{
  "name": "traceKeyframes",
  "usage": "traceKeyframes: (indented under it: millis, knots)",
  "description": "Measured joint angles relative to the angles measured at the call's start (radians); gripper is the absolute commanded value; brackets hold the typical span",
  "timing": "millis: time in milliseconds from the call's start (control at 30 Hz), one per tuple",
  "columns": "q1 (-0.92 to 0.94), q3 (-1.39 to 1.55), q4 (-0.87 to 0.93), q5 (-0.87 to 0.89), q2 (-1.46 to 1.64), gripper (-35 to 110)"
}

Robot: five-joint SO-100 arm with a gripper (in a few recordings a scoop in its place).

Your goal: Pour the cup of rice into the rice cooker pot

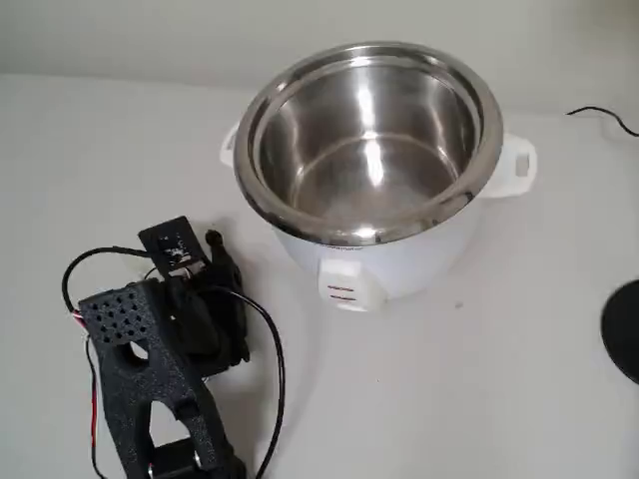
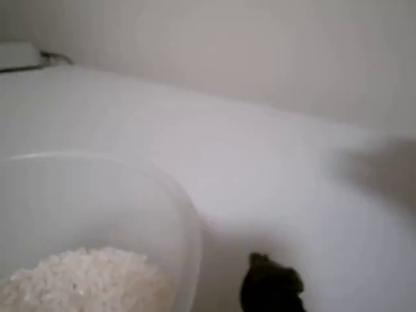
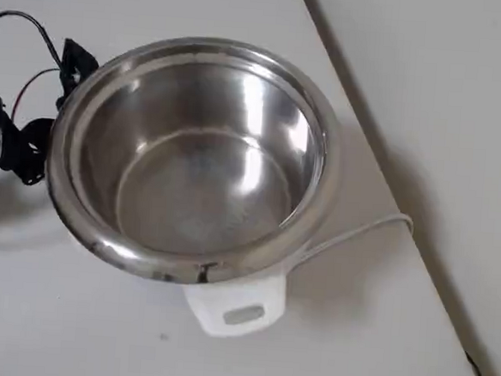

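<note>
The rice cooker pot, shiny steel and empty, sits in its white body at the table's middle; from overhead the pot takes up most of the picture. In the wrist view the translucent cup fills the lower left, with a heap of white rice inside. One black fingertip shows just right of the cup, with a small gap between them. In the fixed view my black gripper hangs low over the table, left of the cooker, and the arm hides the cup. I cannot tell how the jaws stand.
A flat black disc lies at the right edge. The cooker's white cable trails to the right toward the table edge. A thin black wire lies at the back right. Bare white table stretches in front of the cooker.
</note>
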Motion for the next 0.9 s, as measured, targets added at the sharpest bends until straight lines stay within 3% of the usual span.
traceKeyframes:
  millis: [633, 900]
  knots:
    - [-0.009, -0.081, -0.017, 0.034, -0.074, 26]
    - [-0.009, -0.087, -0.037, 0.034, -0.083, 23]
